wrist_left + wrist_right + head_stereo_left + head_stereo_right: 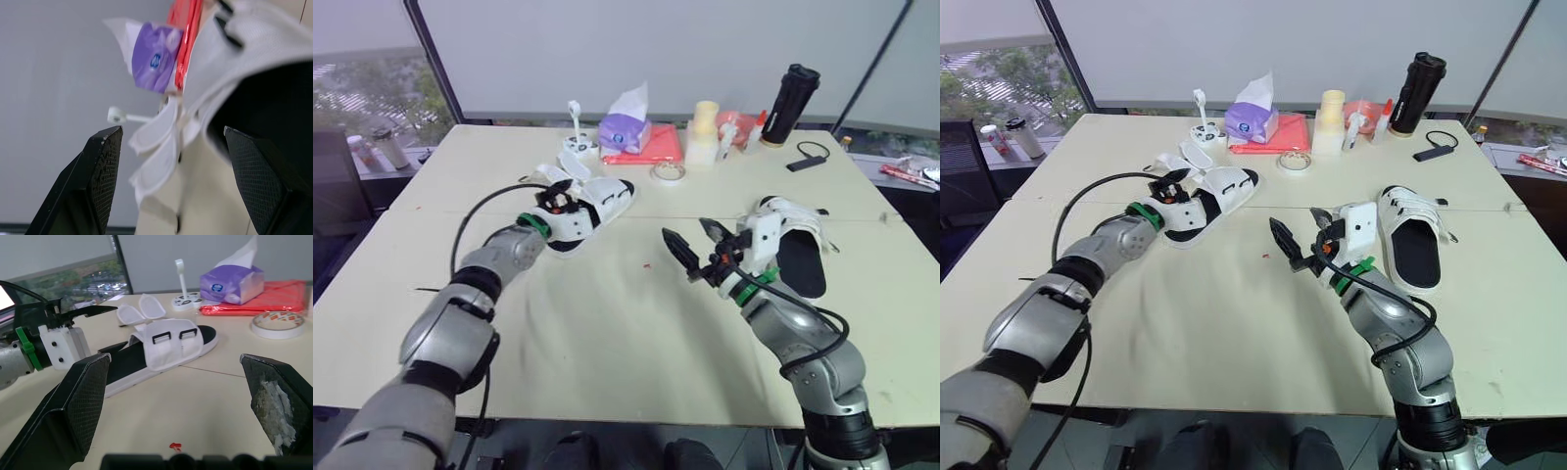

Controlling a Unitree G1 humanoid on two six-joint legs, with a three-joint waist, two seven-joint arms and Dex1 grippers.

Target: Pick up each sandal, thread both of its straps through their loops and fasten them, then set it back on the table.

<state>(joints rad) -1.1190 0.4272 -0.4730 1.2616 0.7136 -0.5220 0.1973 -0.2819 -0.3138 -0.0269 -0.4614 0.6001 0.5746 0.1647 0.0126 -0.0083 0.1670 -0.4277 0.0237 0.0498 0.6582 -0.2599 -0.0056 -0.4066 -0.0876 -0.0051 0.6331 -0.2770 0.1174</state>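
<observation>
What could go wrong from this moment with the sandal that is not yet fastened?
1. The left gripper is open right at the sandal. Closing off-centre could push the sandal toward the tape roll.
2. The loose straps lie thin and flat on the table. A grip may slip off them, so they would not reach the loops.

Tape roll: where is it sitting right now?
In the head views the tape roll lies flat on the table, far middle, just in front of the red folder and right of the left-hand sandal.
</observation>
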